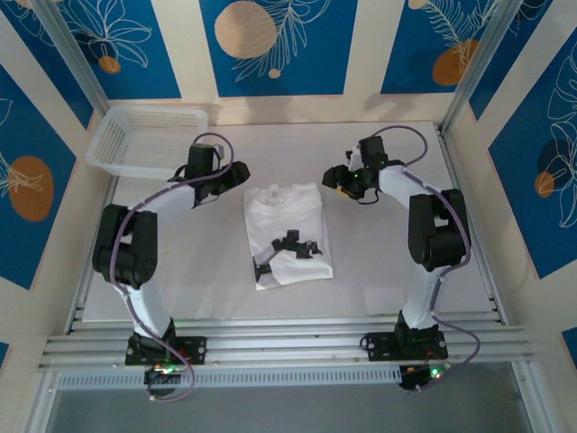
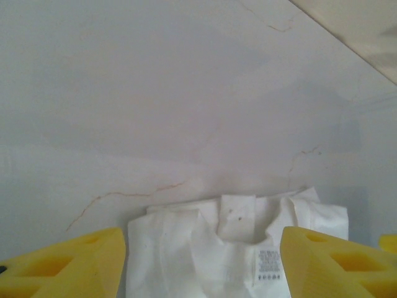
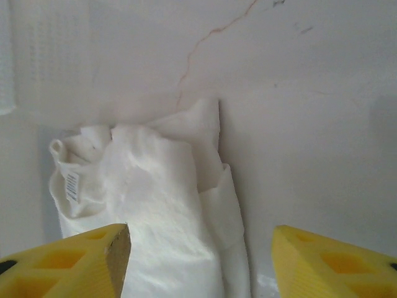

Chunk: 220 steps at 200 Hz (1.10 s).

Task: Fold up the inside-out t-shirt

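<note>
I see inside-out t-shirt (image 1: 287, 233) folded into narrow rectangle, flat on surface (image 1: 388, 271), collar end pointing away from arm bases. Left pincer (image 1: 236, 176) just beside shirt's far left corner, jaws spread, nothing between. Right pincer (image 1: 335, 178) just beside far right corner, jaws spread, also empty. 1 care tag (image 2: 268, 262) showing at collar. Mesh basket (image 1: 149, 137) well left of shirt, further back.
</note>
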{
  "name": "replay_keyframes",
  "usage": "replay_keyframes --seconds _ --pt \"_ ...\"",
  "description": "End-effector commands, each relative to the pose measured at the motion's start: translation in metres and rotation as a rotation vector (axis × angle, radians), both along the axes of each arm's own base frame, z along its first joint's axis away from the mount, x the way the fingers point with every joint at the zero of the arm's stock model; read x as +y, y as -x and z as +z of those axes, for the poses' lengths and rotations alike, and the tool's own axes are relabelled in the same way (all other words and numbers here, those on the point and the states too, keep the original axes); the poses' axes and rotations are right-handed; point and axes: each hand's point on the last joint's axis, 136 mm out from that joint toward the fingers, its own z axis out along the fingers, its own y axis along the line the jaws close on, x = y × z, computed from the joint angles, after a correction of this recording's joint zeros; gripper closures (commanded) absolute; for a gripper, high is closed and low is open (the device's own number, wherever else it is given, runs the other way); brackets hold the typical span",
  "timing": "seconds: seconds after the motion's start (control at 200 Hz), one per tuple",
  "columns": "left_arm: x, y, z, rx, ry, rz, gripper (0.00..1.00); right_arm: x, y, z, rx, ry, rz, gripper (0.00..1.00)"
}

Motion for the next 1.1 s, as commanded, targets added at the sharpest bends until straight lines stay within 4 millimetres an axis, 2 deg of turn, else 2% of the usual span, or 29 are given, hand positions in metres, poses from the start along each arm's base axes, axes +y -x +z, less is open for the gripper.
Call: replay_keyframes --seconds 0.0,0.115,0.22,0.405,0.53,0.61,0.71,0.8,0.92,1.095 --pt "0.0 0.023 -0.013 0.037 -0.042 -0.07 0.33 0.009 -0.005 -0.011 -0.027 0.075 0.1 0.38" --pt "-0.002 0.036 -0.016 0.047 -0.034 -0.091 0.33 0.018 -0.014 -0.031 0.022 0.102 0.125 0.37" --pt "-0.002 0.045 -0.017 0.051 -0.029 -0.094 0.33 0.03 -0.014 -0.048 0.056 0.121 0.153 0.37" --pt "-0.003 0.049 -0.02 0.06 -0.019 -0.099 0.33 0.047 -0.014 -0.066 0.107 0.105 0.179 0.36" --pt "-0.004 0.056 -0.022 0.073 0.004 -0.093 0.33 0.054 -0.007 -0.078 0.146 0.109 0.19 0.4" --pt "-0.005 0.061 -0.023 0.077 0.029 -0.086 0.33 0.059 -0.006 -0.079 0.155 0.086 0.187 0.43" --pt "-0.005 0.065 -0.026 0.083 0.045 -0.078 0.33 0.064 -0.009 -0.072 0.148 0.057 0.189 0.53" --pt "-0.006 0.067 -0.029 0.093 0.043 -0.084 0.33 0.068 -0.013 -0.053 0.126 0.032 0.196 0.76" --pt "-0.004 0.064 -0.037 0.138 0.022 -0.078 0.33 0.069 -0.015 -0.019 0.069 -0.01 0.202 1.0" --pt "-0.014 0.044 -0.047 0.16 0.025 -0.1 0.33 0.077 -0.005 0.016 0.006 -0.104 0.23 1.0"
